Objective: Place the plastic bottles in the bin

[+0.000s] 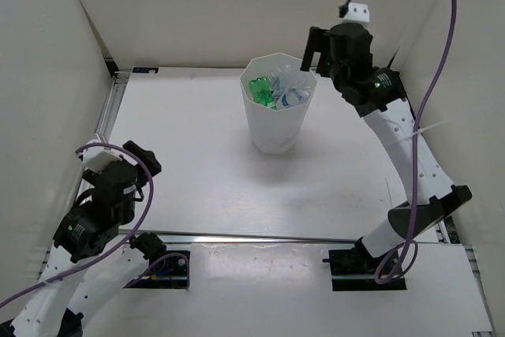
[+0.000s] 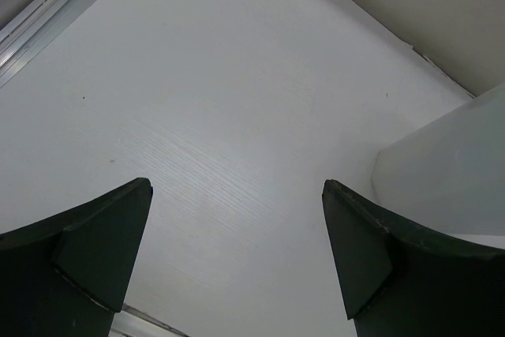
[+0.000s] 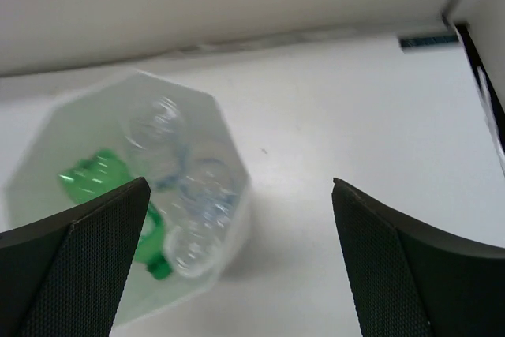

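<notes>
**Bottles binned, task looks done**

Top view: clear and green small plastic bottles (image 1: 286, 92) lie inside the tall white many-sided plastic bin (image 1: 272, 128), mid-counter (image 1: 197, 171) towards the far edge.
Left wrist: left pincer (image 2: 237, 195) released, empty.
Right wrist: right pincer (image 3: 241, 191) released above the bin; next, I judge, withdraw.

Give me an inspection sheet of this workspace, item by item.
Surface: white table, no bottles seen lying on it.
Job's things: white bin upright mid-table; green bottle and clear bottles inside it.
Clutter: nothing seen.
Grippers: left gripper open, empty, over bare table; right gripper open, empty, beside the bin's rim.
Cables: purple cables loop off both arms, clear of the bin.
Surroundings: white walls on three sides.
</notes>
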`<state>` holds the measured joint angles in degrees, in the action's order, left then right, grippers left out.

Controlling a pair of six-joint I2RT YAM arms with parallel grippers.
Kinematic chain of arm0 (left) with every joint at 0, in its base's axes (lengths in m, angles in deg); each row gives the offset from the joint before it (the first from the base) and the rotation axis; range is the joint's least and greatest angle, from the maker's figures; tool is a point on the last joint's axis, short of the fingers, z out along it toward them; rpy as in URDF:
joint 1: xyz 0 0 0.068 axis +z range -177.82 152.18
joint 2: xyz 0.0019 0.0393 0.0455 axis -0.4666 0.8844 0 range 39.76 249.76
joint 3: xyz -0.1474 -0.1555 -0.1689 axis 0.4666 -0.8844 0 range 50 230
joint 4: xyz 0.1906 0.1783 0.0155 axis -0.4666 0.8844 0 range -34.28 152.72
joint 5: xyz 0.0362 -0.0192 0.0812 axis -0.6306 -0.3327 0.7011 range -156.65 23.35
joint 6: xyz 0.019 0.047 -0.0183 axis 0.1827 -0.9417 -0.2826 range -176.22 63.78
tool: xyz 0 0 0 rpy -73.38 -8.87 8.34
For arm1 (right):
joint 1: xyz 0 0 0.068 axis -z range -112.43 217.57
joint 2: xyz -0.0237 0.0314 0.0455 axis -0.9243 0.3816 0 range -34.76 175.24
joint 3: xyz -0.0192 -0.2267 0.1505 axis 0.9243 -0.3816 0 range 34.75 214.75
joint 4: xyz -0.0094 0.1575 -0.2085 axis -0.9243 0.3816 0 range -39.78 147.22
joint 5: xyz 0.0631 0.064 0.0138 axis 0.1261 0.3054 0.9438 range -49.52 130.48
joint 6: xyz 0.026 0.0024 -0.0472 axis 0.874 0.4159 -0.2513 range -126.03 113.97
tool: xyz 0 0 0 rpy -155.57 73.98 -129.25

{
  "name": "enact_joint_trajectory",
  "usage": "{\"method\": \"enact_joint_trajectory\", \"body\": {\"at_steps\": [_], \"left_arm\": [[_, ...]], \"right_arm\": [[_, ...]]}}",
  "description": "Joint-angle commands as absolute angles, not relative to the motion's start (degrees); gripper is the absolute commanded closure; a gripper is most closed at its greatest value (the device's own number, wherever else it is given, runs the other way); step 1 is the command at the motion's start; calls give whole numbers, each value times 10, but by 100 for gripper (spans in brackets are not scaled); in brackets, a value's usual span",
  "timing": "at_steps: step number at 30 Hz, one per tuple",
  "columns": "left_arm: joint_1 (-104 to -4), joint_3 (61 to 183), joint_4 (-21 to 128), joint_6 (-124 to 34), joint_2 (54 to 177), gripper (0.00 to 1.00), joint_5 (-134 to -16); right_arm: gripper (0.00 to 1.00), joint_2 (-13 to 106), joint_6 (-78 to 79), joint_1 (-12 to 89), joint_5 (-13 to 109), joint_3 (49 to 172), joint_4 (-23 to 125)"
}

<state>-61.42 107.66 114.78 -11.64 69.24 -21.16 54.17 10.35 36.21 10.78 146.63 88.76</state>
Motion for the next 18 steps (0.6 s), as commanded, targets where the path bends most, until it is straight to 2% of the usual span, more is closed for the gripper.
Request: {"method": "enact_joint_trajectory", "body": {"at_steps": [1,5,7,18], "left_arm": [[-615,1082,1106,-148,706,0,-202],[-615,1076,1100,-153,724,0,-195],[-615,1070,1093,-153,730,0,-177],[-615,1047,1046,-152,788,0,-166]], "right_arm": [[0,518,197,368,3,1426,1054],[0,452,252,373,15,1287,1058],[0,428,270,373,-1,1257,1058],[0,425,286,373,-117,1216,1103]]}}
